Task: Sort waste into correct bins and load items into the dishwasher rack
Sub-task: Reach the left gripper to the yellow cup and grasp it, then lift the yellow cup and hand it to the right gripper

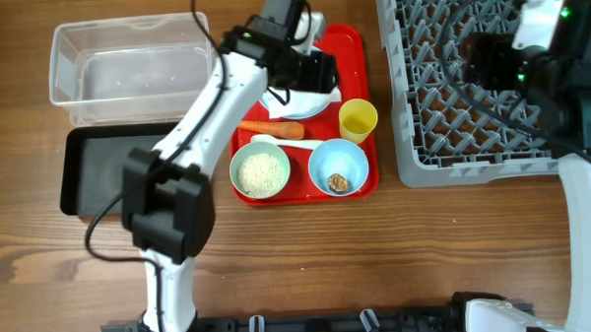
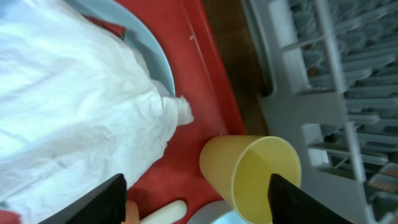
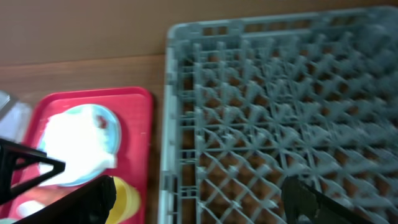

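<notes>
A crumpled white napkin lies on the light-blue plate at the back of the red tray. My left gripper hangs open over it; in the left wrist view the gripper is empty, with the napkin to its left and the yellow cup to its right. An orange carrot and a white spoon lie mid-tray. The pale-green bowl holds rice. The light-blue bowl holds a brown lump. My right gripper is open and empty over the grey rack.
A clear tub stands at the back left, with a black tray in front of it. The red tray lies between these bins and the rack. In the right wrist view the rack fills the right side.
</notes>
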`<action>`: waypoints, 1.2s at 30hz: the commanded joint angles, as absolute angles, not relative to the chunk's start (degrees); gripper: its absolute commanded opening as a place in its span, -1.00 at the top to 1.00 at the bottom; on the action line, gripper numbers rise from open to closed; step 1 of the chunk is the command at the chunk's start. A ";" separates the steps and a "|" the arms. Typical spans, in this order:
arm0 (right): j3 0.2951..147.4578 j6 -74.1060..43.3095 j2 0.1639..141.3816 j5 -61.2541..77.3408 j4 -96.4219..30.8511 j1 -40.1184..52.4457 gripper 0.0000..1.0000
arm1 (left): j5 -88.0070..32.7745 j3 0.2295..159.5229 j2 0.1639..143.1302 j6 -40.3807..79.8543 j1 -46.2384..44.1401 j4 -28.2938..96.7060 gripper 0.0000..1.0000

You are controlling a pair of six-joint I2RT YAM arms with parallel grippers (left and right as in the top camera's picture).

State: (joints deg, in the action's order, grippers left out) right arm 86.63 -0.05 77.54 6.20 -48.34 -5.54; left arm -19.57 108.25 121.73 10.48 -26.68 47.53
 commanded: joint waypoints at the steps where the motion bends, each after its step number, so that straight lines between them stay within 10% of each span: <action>1: 87.64 -1.74 77.80 4.01 -49.34 -6.24 -0.78 | -17.17 108.66 123.24 11.42 -29.23 46.83 -0.36; 23: 87.64 -3.16 80.49 3.99 -50.68 -6.24 -0.81 | -6.48 102.63 125.82 12.47 -37.74 43.64 0.41; 25: 87.64 -3.14 80.49 3.99 -50.68 -6.24 -0.82 | -4.56 102.63 125.82 12.49 -37.76 44.10 0.92; 36: 87.74 -3.60 80.01 17.39 -46.57 -7.16 -0.99 | -11.25 105.32 119.55 13.96 -31.31 45.21 0.92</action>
State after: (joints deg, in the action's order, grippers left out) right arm 86.61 -2.79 79.94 7.81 -48.71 -6.33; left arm -5.15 103.13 124.81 12.86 -35.97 44.07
